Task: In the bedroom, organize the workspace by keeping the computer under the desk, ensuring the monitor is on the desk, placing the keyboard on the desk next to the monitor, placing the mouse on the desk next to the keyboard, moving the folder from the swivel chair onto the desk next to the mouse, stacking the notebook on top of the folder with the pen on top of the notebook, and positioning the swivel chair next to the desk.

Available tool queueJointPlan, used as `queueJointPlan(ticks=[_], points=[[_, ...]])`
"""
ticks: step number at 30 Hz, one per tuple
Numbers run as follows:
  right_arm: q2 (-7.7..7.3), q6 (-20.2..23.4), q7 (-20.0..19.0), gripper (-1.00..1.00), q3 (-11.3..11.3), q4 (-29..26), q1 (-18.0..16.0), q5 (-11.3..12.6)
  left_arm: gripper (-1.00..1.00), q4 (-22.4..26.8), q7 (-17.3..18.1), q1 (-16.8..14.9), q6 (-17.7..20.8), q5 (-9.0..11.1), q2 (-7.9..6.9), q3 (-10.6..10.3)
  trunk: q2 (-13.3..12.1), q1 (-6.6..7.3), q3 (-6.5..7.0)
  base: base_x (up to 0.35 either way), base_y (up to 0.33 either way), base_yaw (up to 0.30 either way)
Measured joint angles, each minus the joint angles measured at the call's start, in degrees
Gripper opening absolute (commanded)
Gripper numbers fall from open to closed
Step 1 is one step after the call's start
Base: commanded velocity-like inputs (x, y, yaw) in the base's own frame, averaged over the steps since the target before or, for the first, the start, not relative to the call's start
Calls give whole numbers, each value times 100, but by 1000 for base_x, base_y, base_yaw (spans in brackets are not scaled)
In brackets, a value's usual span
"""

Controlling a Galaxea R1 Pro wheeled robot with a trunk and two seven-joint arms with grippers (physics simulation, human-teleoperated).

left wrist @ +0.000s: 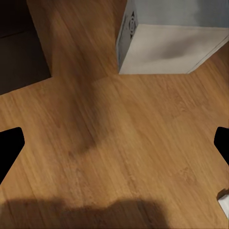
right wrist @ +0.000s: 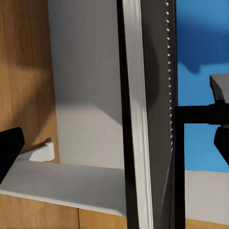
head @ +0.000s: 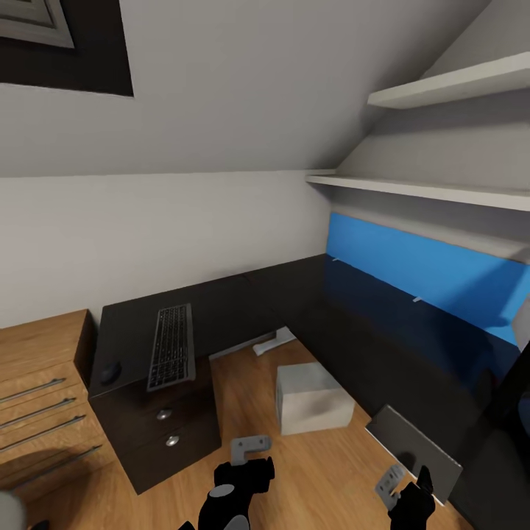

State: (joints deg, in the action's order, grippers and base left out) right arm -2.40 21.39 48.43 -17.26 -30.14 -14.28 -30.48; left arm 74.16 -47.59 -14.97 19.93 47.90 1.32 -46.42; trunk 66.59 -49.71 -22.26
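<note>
The keyboard (head: 171,346) lies on the left wing of the black desk (head: 243,294), with the dark mouse (head: 110,372) just left of it. On the wood floor inside the desk's L stands the pale computer (head: 313,397) (left wrist: 162,43). My left gripper (head: 246,460) (left wrist: 114,143) hangs open over bare floor in front of the computer. The monitor (head: 412,442) shows its silver back by the desk's right wing. It appears edge-on (right wrist: 143,119) in the right wrist view. My right gripper (head: 405,482) (right wrist: 114,143) is open just in front of it.
A light-wood drawer cabinet (head: 37,397) adjoins the desk on the left. Black drawers with silver knobs (head: 168,427) sit under the keyboard. A small white object (head: 269,342) lies on the floor under the desk. Two wall shelves (head: 442,191) overhang the blue back panel (head: 427,272).
</note>
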Motion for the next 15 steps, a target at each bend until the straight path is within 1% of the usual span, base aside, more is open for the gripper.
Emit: queueJointPlan(ticks=[7,15], points=[[8,0,0,100,-1,17,0,1,100,-4,-1,0,5,3,0,0,0,-1,0,14,-15,0],[8,0,0,100,-1,18,0,0,100,-111,6,0,3,-2,1,0,0,-1,0,50,-62,0]])
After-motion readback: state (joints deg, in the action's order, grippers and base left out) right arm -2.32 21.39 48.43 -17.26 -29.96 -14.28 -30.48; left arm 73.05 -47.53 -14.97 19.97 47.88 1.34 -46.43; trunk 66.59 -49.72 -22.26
